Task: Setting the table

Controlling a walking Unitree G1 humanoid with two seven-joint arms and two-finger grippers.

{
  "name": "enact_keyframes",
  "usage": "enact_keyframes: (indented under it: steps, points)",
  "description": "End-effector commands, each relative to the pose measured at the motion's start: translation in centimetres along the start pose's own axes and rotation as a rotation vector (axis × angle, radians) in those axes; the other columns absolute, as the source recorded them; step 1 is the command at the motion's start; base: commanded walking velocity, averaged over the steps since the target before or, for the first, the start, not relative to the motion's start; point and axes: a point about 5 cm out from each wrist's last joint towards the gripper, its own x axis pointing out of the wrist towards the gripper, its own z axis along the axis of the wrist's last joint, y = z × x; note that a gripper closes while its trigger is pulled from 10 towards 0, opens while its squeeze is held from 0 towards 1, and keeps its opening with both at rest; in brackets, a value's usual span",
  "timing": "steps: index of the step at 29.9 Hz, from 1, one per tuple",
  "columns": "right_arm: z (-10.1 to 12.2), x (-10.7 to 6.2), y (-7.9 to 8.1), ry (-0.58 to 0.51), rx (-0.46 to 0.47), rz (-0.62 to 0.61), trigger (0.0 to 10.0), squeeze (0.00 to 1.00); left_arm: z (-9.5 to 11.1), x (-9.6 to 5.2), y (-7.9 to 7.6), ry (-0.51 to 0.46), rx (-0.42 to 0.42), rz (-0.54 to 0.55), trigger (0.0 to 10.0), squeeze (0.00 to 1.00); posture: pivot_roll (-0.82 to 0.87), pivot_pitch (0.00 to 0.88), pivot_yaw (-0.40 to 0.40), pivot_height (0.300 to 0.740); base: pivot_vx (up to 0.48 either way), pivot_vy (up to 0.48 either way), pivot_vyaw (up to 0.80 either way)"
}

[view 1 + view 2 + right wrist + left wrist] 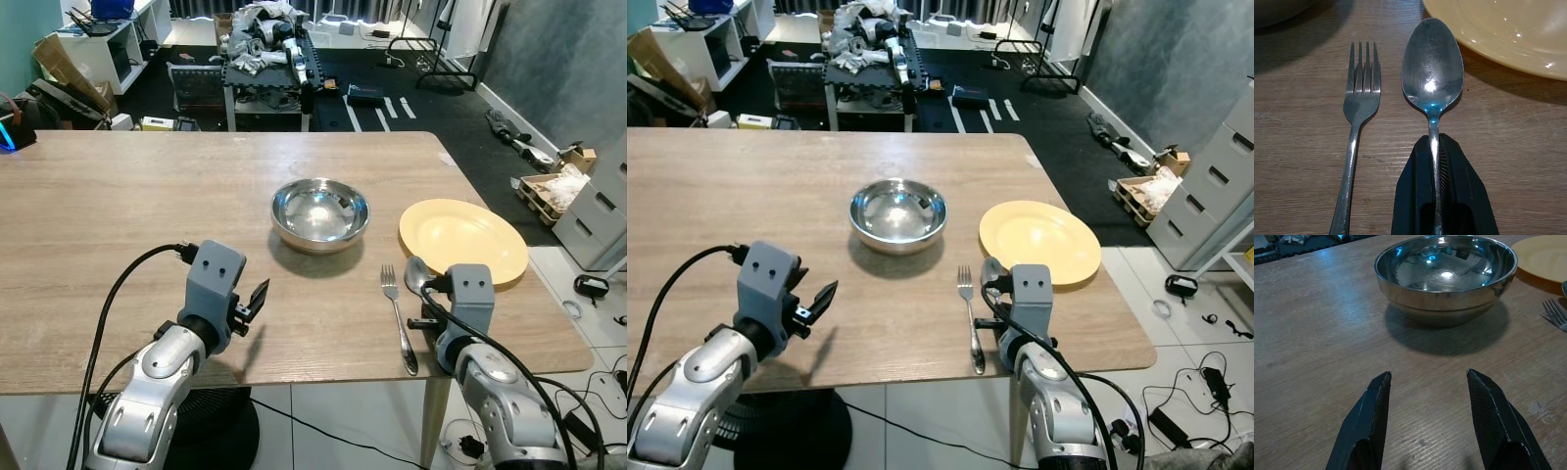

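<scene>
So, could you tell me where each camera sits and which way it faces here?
Left eye, head: looks forward and down at the table, bowl, yellow plate, fork; both silver arms show.
Right eye, head: same scene, slightly offset.
Left wrist: looks along the open left gripper at the bowl.
Right wrist: looks along the right gripper, shut on the spoon, beside the fork.
Both wrist views share the fork and plate.

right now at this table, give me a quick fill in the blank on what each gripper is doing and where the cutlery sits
The right gripper is shut on the ____.
The fork lies between the spoon and the steel ____.
The left gripper, facing the bowl, is ____.
The plate is coloured ____.

Missing words: spoon; bowl; open; yellow
</scene>
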Motion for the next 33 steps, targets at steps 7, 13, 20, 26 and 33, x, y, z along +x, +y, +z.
enact_keyframes:
  steps: [7,13,20,26,33]
  points:
    - [-1.2,0.0,-0.3,0.054,0.022,-0.008,10.0,0.33,-0.3,-0.1,-0.3,0.016,0.000,-0.005,10.0,0.00,-0.02,0.031,0.037,0.740,0.000,0.000,0.00]
    - [-0.7,0.0,0.0,0.022,0.036,0.013,10.0,1.00,-0.3,-0.1,-0.3,0.017,0.002,-0.004,10.0,0.00,-0.02,0.031,0.038,0.740,0.000,0.000,0.00]
    - [0.3,-0.3,-0.2,-0.025,0.044,0.029,10.0,0.00,-0.3,-0.1,-0.3,0.018,0.003,-0.007,10.0,0.00,-0.03,0.031,0.039,0.740,0.000,0.000,0.00]
    - [1.9,-1.0,-1.0,-0.115,0.100,0.012,10.0,0.00,-0.3,0.0,-0.3,0.017,0.003,-0.009,10.0,0.00,-0.03,0.028,0.038,0.740,0.000,0.000,0.00]
    - [5.3,-2.5,-1.0,-0.391,0.168,-0.005,10.0,0.00,0.0,0.3,-0.4,0.004,0.006,-0.002,10.0,0.00,-0.03,0.021,0.041,0.740,0.000,0.000,0.00]
